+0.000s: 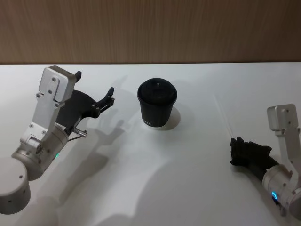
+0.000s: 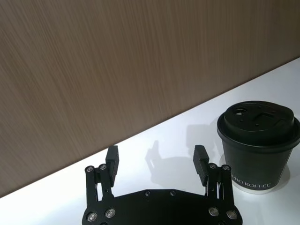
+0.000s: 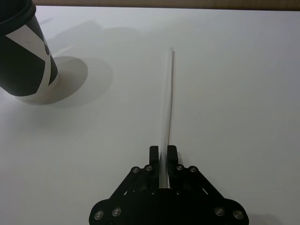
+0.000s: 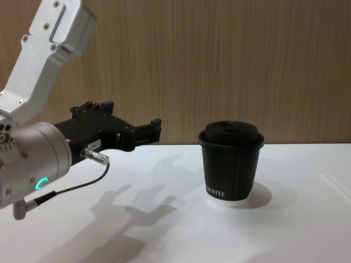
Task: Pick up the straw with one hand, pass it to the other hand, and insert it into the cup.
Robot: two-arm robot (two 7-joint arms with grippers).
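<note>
Right pincer (image 3: 163, 152) grips straw (image 3: 169, 91) at end.

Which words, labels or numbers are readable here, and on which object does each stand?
"PRO KOFFEE": white print low on the cup, left wrist view; the left gripper may hide its beginning.
Head and chest views: the same lettering on the cup, too small to read.
No other text is readable.

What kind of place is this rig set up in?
Probably a staged test bench, not a café: a plain white table against a wood-panel wall, one lidded black cup and a straw as props. The right gripper holds the straw; the left gripper hovers open beside the cup.
</note>
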